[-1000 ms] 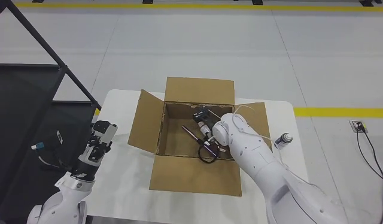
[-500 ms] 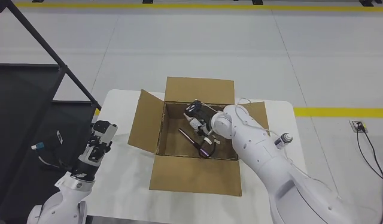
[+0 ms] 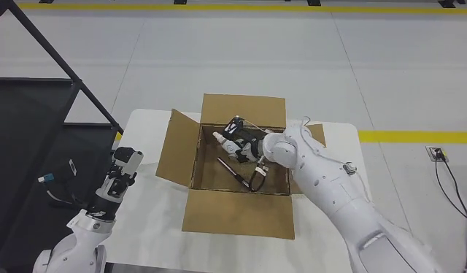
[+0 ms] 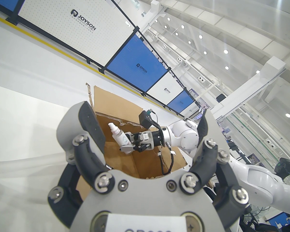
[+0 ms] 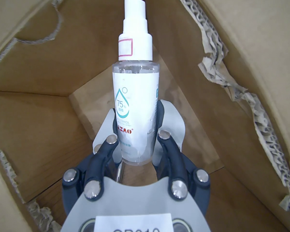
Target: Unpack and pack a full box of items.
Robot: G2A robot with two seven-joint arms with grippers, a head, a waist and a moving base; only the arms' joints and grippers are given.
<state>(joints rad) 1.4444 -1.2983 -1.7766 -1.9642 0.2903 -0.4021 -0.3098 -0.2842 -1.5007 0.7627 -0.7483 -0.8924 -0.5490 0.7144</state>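
One white table (image 3: 153, 225) bears one open cardboard box (image 3: 237, 214), its flaps spread. Inside the box, the right gripper (image 5: 137, 112) clamps one clear spray bottle (image 5: 135, 90) by its lower body. The bottle has a white label with a blue drop and a red-outlined sticker on its collar. One slim dark rod (image 3: 235, 168) lies on the box floor. The left gripper (image 4: 146, 119) hangs spread wide, apart from the box.

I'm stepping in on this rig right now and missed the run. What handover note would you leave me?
Pincers: the right pincer is shut on the spray bottle, gripping low on its body with the nozzle pointing away. The left pincer is open and holds nothing, at the left edge of the table, apart from the box.
Things: the bottle is held inside the open cardboard box, off its floor.
Done: the bottle is gripped.
Left: I cannot tell whether it is going in or coming out. Place it, release it, then handle the remaining items.
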